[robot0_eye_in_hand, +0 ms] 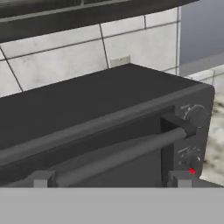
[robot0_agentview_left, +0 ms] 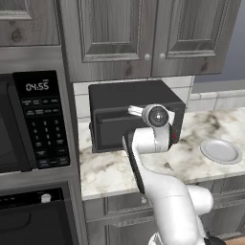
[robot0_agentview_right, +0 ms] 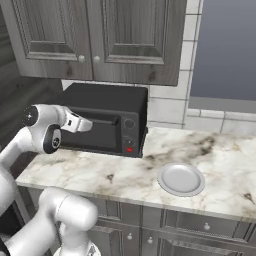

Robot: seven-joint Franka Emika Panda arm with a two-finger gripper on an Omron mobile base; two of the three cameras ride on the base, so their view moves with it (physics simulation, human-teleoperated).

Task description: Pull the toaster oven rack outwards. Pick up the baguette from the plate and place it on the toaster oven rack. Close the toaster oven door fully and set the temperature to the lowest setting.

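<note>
The matte black toaster oven (robot0_agentview_left: 117,98) (robot0_agentview_right: 107,97) (robot0_eye_in_hand: 87,100) stands on the counter with its door (robot0_agentview_right: 97,135) (robot0_eye_in_hand: 87,142) shut. The rack and the baguette are hidden. My gripper (robot0_agentview_right: 86,124) (robot0_eye_in_hand: 110,179) is open at the door's upper edge, its fingertips (robot0_eye_in_hand: 41,178) spread along the bar handle (robot0_eye_in_hand: 131,153) without touching it. Dials (robot0_eye_in_hand: 195,114) and a red light (robot0_agentview_right: 129,149) sit on the control strip at the oven's right. The white plate (robot0_agentview_left: 221,151) (robot0_agentview_right: 181,179) lies bare on the counter, right of the oven.
A black microwave (robot0_agentview_left: 33,119) with keypad and clock is built in to the left of the marble counter (robot0_agentview_right: 225,165). Grey wall cabinets (robot0_agentview_left: 143,33) hang above the oven. Drawers (robot0_agentview_right: 165,225) run below the counter edge.
</note>
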